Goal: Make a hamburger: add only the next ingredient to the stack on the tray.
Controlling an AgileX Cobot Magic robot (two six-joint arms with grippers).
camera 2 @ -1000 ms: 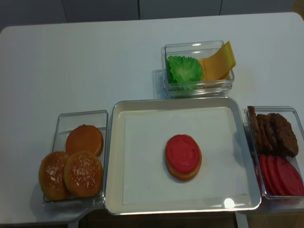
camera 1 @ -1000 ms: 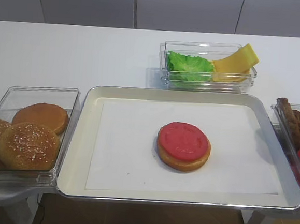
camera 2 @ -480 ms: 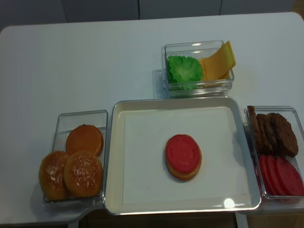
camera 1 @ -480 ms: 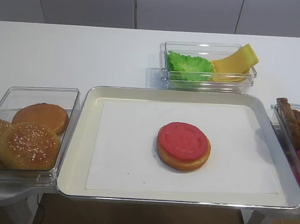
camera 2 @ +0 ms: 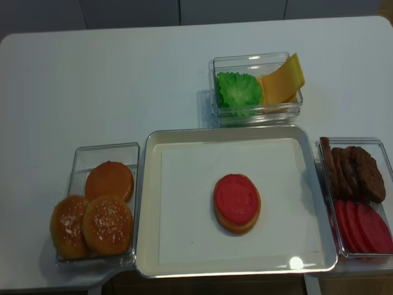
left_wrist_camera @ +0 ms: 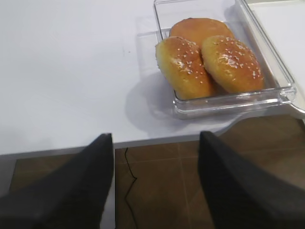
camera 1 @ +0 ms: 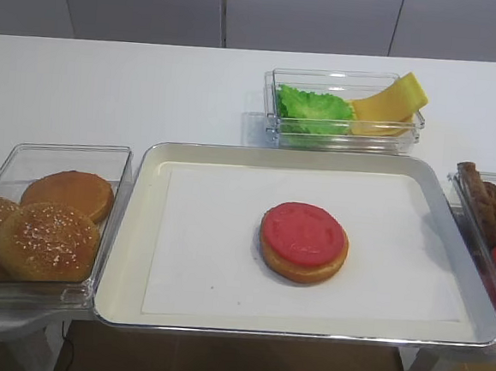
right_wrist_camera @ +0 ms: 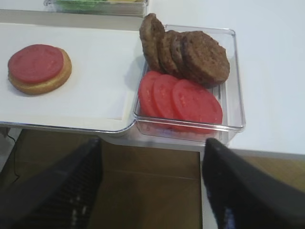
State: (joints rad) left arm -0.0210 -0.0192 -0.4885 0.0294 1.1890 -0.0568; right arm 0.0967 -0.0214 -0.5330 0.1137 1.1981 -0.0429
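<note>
Tomato slice (camera 2: 236, 198) atop tray's (camera 2: 147, 203) bun (camera 2: 236, 224)

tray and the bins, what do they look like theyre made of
Tray: looks like metal, silvery with a shiny rim catching glare, lined with matte white paper. Bins: clear, probably hard plastic, contents visible through glossy walls.

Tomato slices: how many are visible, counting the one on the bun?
4. One tomato slice lies on the bun bottom on the tray. Three overlap in the right-hand bin, in front of the patties. More could hide beneath them.
</note>
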